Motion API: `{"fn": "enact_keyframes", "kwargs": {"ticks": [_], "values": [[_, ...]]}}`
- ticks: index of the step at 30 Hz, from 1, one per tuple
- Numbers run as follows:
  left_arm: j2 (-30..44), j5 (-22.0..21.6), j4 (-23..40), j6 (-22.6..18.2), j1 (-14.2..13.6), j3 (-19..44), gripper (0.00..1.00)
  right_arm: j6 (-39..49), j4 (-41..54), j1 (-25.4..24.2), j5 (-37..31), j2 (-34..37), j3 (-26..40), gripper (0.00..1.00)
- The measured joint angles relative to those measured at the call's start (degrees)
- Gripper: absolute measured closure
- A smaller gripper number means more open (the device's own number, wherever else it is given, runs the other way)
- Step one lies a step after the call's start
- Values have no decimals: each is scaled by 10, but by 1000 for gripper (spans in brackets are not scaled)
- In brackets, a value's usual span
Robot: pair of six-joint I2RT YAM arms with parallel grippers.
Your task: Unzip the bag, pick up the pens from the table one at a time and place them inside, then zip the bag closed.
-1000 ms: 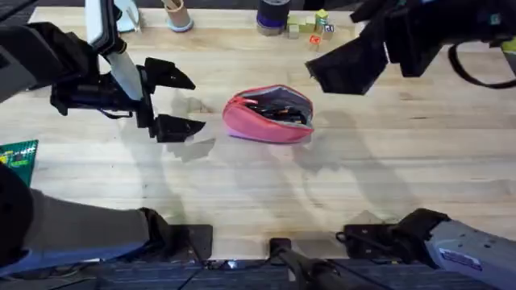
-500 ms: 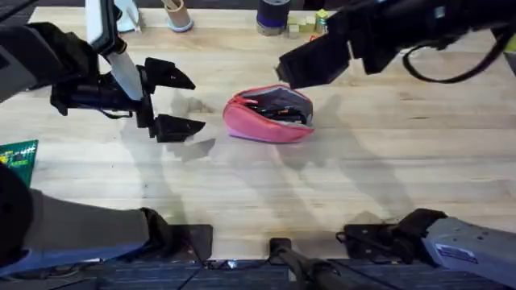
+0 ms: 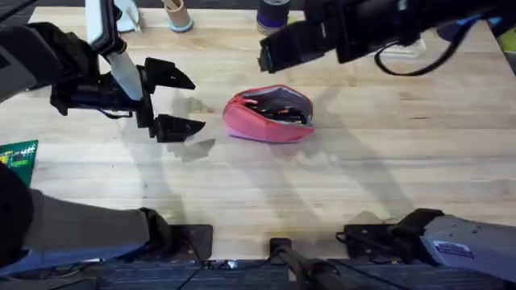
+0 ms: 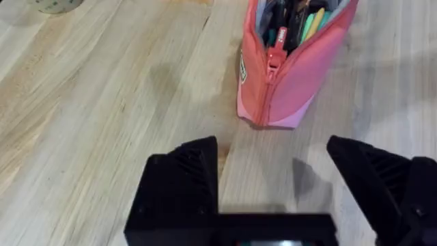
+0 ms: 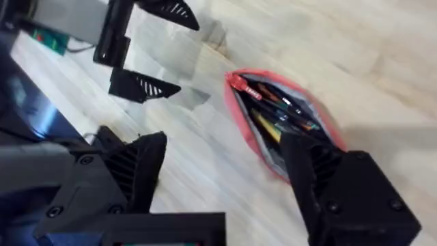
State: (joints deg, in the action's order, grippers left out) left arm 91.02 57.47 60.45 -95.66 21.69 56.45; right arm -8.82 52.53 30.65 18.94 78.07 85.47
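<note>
On a light wooden counter (image 3: 266,181), the pink bag (image 3: 268,114) lies mid-surface, unzipped, pens (image 4: 293,17) inside. The left gripper (image 3: 179,101) hovers beside it, wide open and empty; the right gripper (image 5: 222,167), also spread and empty, hangs toward the far edge.

The right gripper (image 3: 270,52) now sits farther left than a second ago, its fingers (image 5: 136,167) spread above the bag (image 3: 269,114).

The pencil pouch (image 3: 269,114) is pink with a grey lining (a pink zipper pull (image 4: 274,56) too); the pens (image 4: 300,19) inside show orange, green, black. The table (image 3: 339,185) is pale, grained wood.
</note>
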Motion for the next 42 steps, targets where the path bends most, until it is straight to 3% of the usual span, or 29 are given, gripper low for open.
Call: {"fn": "enact_keyframes", "kwargs": {"ticks": [1, 5, 14, 34, 42], "values": [[0, 0, 0, 0, 0, 0, 8, -54, 0, 0, 0, 17, 0, 5], [0, 0, 0, 0, 0, 0, 8, -139, -5, 0, 0, 36, 0, 5], [0, 0, 0, 0, 0, 0, 8, -279, -15, 1, -3, 59, 0, 5], [0, 0, 0, 0, 0, 0, 7, -305, -18, 45, -46, 171, 0, 5], [0, 0, 0, 0, 0, 0, 8, -306, -64, 68, -48, 219, 0, 5]]}}
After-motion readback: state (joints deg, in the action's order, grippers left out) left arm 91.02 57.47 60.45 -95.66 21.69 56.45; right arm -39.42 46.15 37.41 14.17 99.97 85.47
